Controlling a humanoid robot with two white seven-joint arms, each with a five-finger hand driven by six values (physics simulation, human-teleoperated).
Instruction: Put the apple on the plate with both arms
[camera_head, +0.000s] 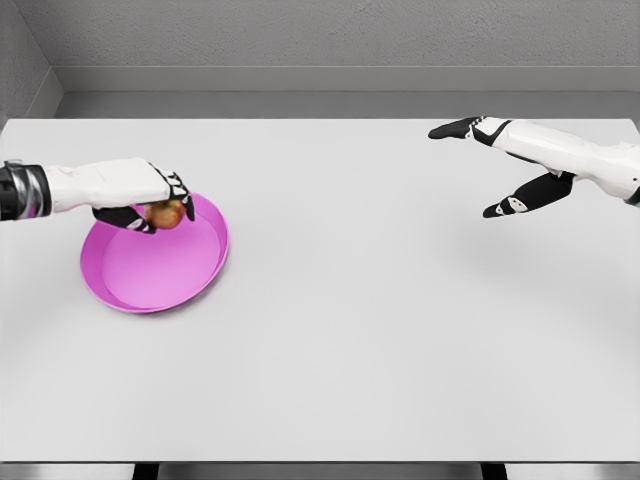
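Left hand (150, 195) clutches apple (166, 212) over pink plate (190, 280).
White table (380, 340), grey walls behind; right hand (505, 165) spread, holding nothing, far right.

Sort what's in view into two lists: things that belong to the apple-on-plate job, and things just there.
Belongs to the job:
- apple, held in the left hand over the plate
- pink plate
- right hand, fingers spread, holding nothing, far across the table

Just there:
- white table
- grey wall behind it
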